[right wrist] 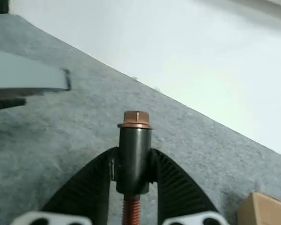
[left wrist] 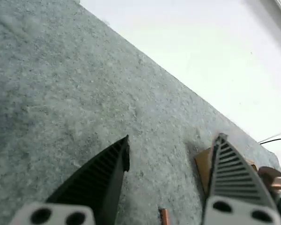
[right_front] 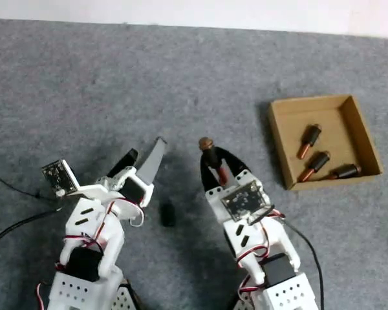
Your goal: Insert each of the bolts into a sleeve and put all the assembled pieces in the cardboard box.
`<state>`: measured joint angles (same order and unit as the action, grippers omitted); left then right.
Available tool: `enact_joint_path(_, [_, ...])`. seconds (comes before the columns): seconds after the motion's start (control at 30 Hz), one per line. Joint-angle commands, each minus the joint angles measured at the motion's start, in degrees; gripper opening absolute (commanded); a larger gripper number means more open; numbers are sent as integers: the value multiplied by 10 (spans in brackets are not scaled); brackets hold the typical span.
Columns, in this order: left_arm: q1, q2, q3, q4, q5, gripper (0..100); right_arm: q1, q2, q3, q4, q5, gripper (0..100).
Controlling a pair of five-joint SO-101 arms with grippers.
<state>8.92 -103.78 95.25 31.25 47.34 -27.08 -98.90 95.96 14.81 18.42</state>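
Observation:
My right gripper [right_front: 220, 169] is shut on a black sleeve [right wrist: 134, 154] with a copper bolt [right wrist: 136, 119] through it, held nearly level near the table's middle. The bolt's head [right_front: 205, 143] points away from the arm and its thread [right wrist: 130, 211] sticks out behind the fingers. My left gripper [right_front: 147, 148] stands open beside it with nothing between its black and grey fingers [left wrist: 232, 173]. One loose black sleeve [right_front: 168, 214] lies on the carpet between the two arms. The cardboard box [right_front: 278, 145] at the right holds three assembled pieces [right_front: 315, 165].
Grey carpet [right_front: 181, 77] covers the table up to a white wall at the back. A corner of the box [right wrist: 262, 211] lies near my right gripper. A small copper bit [left wrist: 165, 216] shows low between my left fingers. Cables trail by both arm bases.

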Motion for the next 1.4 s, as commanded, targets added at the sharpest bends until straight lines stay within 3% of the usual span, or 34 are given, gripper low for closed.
enact_joint_path(0.0, [-10,-9,-25,-11,-11,262,25,-10,62,-23,-6,5])
enact_joint_path(0.13, [-12,-8,-22,-11,-45,238,49,-10,62,-23,-6,5])
enact_joint_path(0.3, [-12,-8,-16,-12,-119,6,80,-6,62,-23,-6,5])
enact_joint_path(0.5, [-13,-8,10,-35,-203,8,133,-5,62,-20,-6,5])
enact_joint_path(1.03, [-36,-7,19,-33,-205,6,262,12,17,-20,-5,5])
enact_joint_path(1.17, [-36,-7,19,-33,-205,6,277,144,-83,-22,-6,5])
enact_joint_path(1.3, [-36,-7,19,-33,-205,6,311,382,-250,-22,-11,5])
enact_joint_path(1.37, [-36,-7,19,-33,-205,6,341,502,-337,-22,-56,5])
